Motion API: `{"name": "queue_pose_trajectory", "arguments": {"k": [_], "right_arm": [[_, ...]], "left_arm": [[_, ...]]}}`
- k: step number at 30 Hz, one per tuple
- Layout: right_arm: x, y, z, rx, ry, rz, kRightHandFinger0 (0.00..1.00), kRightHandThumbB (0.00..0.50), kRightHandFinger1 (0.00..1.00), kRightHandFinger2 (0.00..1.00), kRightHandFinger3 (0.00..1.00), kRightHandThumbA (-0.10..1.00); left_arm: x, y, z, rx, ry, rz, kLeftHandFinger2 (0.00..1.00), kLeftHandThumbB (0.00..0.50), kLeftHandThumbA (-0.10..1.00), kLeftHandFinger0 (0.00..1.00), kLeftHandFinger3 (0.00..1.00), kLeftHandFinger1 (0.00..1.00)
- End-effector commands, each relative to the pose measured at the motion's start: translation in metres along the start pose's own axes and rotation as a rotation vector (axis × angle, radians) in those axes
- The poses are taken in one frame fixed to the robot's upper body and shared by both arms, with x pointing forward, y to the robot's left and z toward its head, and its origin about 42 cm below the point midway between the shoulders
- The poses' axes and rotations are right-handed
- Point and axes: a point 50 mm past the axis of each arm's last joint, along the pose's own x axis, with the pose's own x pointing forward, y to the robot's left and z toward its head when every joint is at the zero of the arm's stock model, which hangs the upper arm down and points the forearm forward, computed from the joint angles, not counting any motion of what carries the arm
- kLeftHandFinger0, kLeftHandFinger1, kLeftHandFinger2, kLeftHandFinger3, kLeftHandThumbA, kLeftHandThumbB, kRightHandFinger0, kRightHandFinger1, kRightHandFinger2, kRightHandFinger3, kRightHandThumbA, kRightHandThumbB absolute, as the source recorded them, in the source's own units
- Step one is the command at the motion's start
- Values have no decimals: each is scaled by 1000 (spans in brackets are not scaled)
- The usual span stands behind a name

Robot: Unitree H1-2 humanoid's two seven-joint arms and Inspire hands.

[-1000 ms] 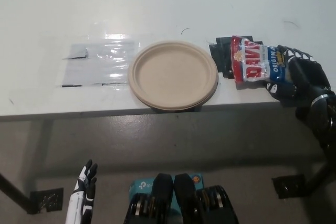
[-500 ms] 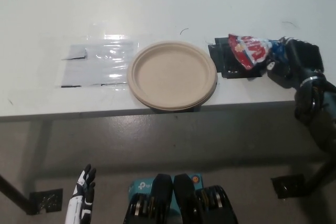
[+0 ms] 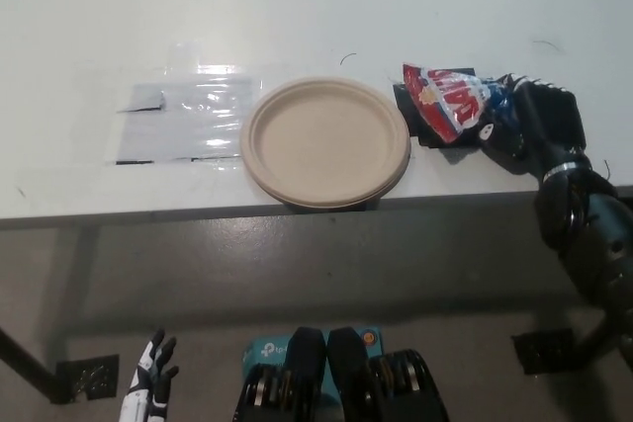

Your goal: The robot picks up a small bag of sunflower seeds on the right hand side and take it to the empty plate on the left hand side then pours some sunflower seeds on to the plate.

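— Seeds first: where was the bag [image 3: 450,102] at that moment?

— In my right hand [image 3: 524,126], off the table [image 3: 297,7], at about three o'clock from the plate [image 3: 326,141]. My fingers were wrapped around its far end, so the red printed part stuck out toward the plate, tilted, with the tip just short of the rim.

— Why hold it by the end?

— I judged that gripping the closed bottom left the mouth free to point at the plate. Whether the top was torn open, I could not tell from up there.

— And below the bag?

— A black patch [image 3: 417,114] lay on the table beside the plate, at its three o'clock. The bag hung over it, probably because that was its marked resting spot.

— The plate itself?

— Bare, nothing on it, sitting near the front edge of the table. At its nine o'clock a clear sheet [image 3: 183,116] was taped flat; it had no part in the job.

— Your other hand?

— My left hand [image 3: 148,392] hung low at seven o'clock, below table level, fingers apart, holding nothing. It was kept out of the way on purpose, I think.

— What was left to do?

— Carrying the bag over the plate's middle and tipping it gently. Too steep a tilt could have spilled seeds past the rim.
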Motion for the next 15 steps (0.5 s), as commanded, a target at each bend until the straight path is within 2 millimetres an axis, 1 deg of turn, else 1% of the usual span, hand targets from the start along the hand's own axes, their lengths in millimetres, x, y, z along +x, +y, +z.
{"name": "queue_pose_trajectory", "arguments": {"k": [1,2,3,4,5,6,7,8,9,10,11,12,13,14,15], "right_arm": [[2,7,26,109,-76,-29,0,0,0,58,181,-100],[2,8,29,115,-82,-35,0,24,0,17,133,-100],[2,10,34,127,-87,-37,0,58,0,26,132,-100],[2,13,40,143,-95,-41,0,72,0,97,151,-100],[1,16,45,162,-96,-41,0,70,0,156,163,-100],[1,16,48,168,-96,-42,0,70,0,301,221,-100],[2,18,52,184,-94,-42,0,84,0,389,273,-100],[2,19,57,218,-88,-41,0,73,0,408,304,-100],[2,22,62,236,-84,-37,0,66,0,416,313,-100],[2,23,63,241,-82,-38,0,65,0,419,317,-100],[2,23,65,254,-85,-48,0,75,0,426,317,-100],[3,23,69,274,-70,-51,0,64,0,530,436,-100],[4,23,70,276,-69,-51,0,72,3,575,482,-100],[5,22,75,289,-73,-57,0,58,18,630,586,-100],[6,22,81,310,-71,-60,0,35,49,667,638,-100]], "left_arm": [[8,6,10,1,-65,35,936,99,1000,914,1000,964],[7,5,9,5,-66,35,935,94,1000,910,1000,960],[7,5,9,5,-66,32,933,99,1000,908,1000,960],[6,6,9,3,-64,31,932,106,1000,906,1000,959],[6,5,8,7,-67,34,919,110,1000,886,1000,945],[6,6,8,8,-68,35,913,114,1000,870,1000,937],[6,6,8,12,-67,35,911,115,1000,866,1000,935],[6,6,8,19,-65,35,909,114,1000,863,1000,933],[2,6,8,14,-60,38,907,109,1000,861,1000,932],[2,6,8,12,-60,38,906,108,1000,858,1000,930],[2,6,8,12,-60,37,904,114,1000,859,1000,929],[2,6,8,15,-59,38,901,121,1000,860,1000,927],[2,6,8,15,-58,38,901,121,1000,861,1000,927],[2,6,7,17,-62,40,892,126,1000,863,1000,919],[1,7,7,24,-56,44,888,139,1000,865,1000,915]]}}
